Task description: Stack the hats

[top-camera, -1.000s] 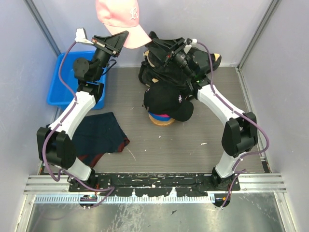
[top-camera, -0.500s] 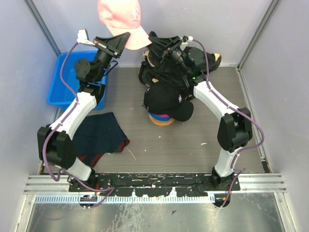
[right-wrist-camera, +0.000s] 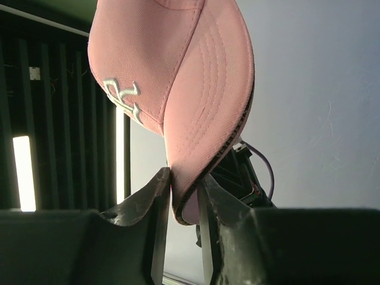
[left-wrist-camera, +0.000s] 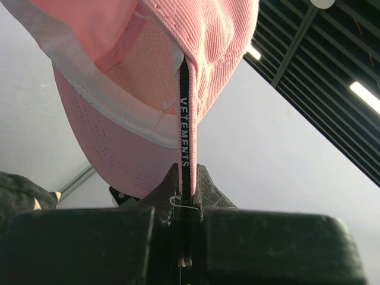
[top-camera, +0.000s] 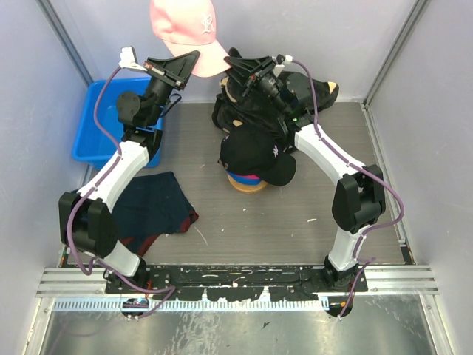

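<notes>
The light pink cap (top-camera: 181, 26) hangs high at the back, in front of the wall. My left gripper (top-camera: 194, 58) is shut on its brim edge; the left wrist view shows the cap (left-wrist-camera: 136, 89) with its black-edged brim pinched in the gripper (left-wrist-camera: 187, 178). My right gripper (top-camera: 230, 68) is at the brim's right side; the right wrist view shows the curved brim (right-wrist-camera: 178, 77) between its narrow jaws (right-wrist-camera: 185, 184), touching both. The black cap (top-camera: 251, 151) with a white logo tops a stack, with blue (top-camera: 235, 177) and magenta (top-camera: 251, 180) rims showing beneath.
A blue bin (top-camera: 96, 126) stands at the back left. A flat dark navy cloth (top-camera: 151, 207) lies at front left. A black plush bundle (top-camera: 303, 92) sits at the back behind the stack. Grey walls close in both sides.
My right gripper has partly closed at the pink cap's brim. The left gripper still holds the cap.
</notes>
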Motion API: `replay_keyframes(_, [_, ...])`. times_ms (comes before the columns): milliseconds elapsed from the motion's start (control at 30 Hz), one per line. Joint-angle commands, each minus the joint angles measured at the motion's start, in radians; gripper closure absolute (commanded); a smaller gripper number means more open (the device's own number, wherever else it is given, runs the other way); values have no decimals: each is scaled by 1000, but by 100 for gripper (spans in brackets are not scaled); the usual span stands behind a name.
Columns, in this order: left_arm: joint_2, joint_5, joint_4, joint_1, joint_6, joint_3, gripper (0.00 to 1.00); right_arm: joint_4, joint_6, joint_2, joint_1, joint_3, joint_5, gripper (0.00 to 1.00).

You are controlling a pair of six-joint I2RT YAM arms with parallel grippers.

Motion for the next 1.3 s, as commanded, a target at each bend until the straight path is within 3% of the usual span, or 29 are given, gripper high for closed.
replay_keyframes(0, [8, -20, 73, -4, 19, -16, 99, 70, 15, -15, 7, 32, 2, 77])
replay_keyframes(133, [14, -24, 73, -4, 21, -23, 99, 75, 20, -17, 8, 26, -4, 98])
replay_keyframes(200, [14, -18, 64, -2, 22, -28, 97, 80, 18, -26, 5, 8, -16, 99])
replay_keyframes(367, [-38, 50, 19, 57, 4, -85, 62, 93, 5, -70, -76, -84, -152, 99])
replay_keyframes(567, [-174, 93, -28, 132, -10, -309, 42, -33, -110, -107, -188, -110, -432, 99])
replay_keyframes(767, [-203, 113, -66, 167, -17, -328, 37, 27, -117, -180, -306, -249, -584, 99])
replay_keyframes(900, [-185, 143, -169, 226, -32, -296, 30, 221, 13, -192, -401, -320, -672, 99])
replay_keyframes(1000, [-107, 267, -221, 295, -77, -263, 29, 423, 150, -183, -458, -381, -700, 99])
replay_keyframes(1167, [85, 495, -72, 324, -243, -231, 42, 500, 184, -193, -466, -454, -711, 99])
replay_keyframes(1267, [122, 539, -2, 323, -274, -265, 44, 534, 189, -204, -465, -485, -731, 99])
